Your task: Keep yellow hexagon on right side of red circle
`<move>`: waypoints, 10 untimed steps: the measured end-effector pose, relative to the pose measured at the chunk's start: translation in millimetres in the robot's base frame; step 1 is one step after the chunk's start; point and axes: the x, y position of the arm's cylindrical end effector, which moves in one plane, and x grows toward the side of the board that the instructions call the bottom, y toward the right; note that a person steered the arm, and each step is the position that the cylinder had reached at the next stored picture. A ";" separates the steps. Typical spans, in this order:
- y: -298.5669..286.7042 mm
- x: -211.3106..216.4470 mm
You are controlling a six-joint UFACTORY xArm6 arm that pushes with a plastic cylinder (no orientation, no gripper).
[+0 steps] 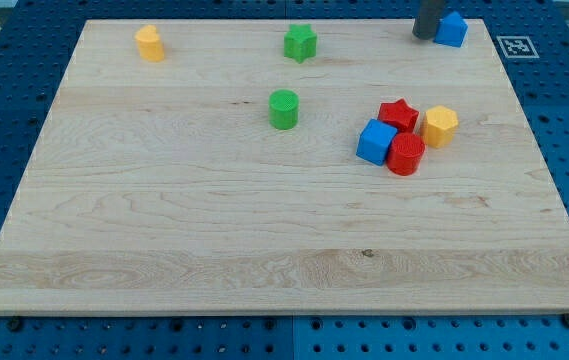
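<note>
Claw I have none, so whether one is spread or pressed together cannot be told: the arm ends in a dark rod, and my tip rests far above the red circle, near the top edge of the tabletop, touching or just beside a blue block on the side toward the view's left.

The yellow hexagon sits to the right of the red circle and a little above it, touching or nearly so. The task looks met already, so the main risk is spoiling it.

The cluster is tight. A red star lies just above the red circle and a blue cube is pressed against its left. A push into either would likely pass through to the red circle and shove it rightward under the hexagon, or spin the hexagon off upward. Coming straight down the view from where I am, my tip would meet the red star or the hexagon first. Dragging the blue block along is another hazard.

Right of the red circle, beyond the hexagon, there is moderate room before the tabletop's edge; a hard rightward shove could send the hexagon toward it. Below the red circle the tabletop lies open and wide. Left of it stand a green cylinder, a green star and a yellow block, all well apart.
</note>
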 end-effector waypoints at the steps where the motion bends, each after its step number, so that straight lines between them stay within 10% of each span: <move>1: 0.0 0.3; 10: -30.0 194.7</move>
